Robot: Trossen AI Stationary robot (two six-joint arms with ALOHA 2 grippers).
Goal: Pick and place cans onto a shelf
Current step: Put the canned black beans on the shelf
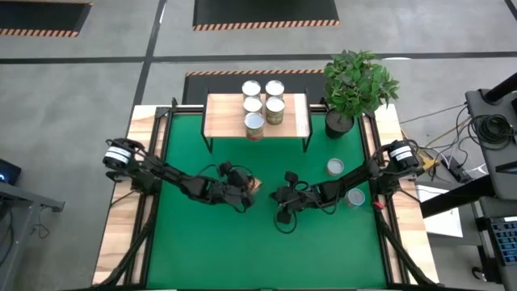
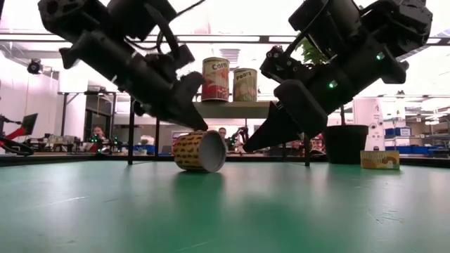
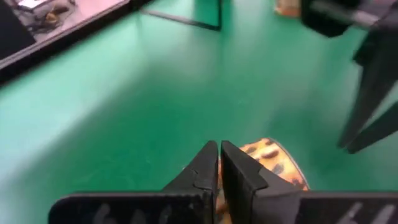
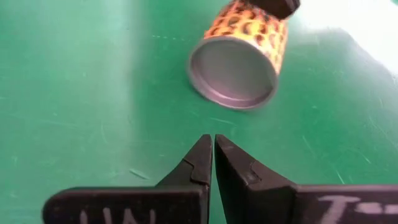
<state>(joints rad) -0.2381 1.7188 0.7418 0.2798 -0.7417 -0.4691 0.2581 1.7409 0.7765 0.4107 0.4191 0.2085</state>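
Observation:
A can (image 2: 200,151) with a leopard-spotted label lies on its side on the green mat (image 1: 202,234), its silver end (image 4: 233,70) turned toward my right gripper. My left gripper (image 2: 202,126) is shut, its tips at the can's upper side. My right gripper (image 4: 211,144) is shut too, a little short of the silver end and touching nothing. In the high view the can (image 1: 256,184) lies between the left gripper (image 1: 248,191) and the right gripper (image 1: 277,196). Several cans (image 1: 262,105) stand upright on the shelf (image 1: 218,117) at the far edge. My left gripper rests its shut fingertips (image 2: 197,121) on the label wall (image 4: 264,22) of the lying can, at the top and near the end away from the silver face. The fingers slant down from the table's left. The can lies on its side on the mat.
Two more cans (image 1: 335,166) (image 1: 355,196) stand on the mat at the right, beside my right arm. A potted plant (image 1: 355,85) stands at the far right, next to the shelf. The near half of the mat holds nothing.

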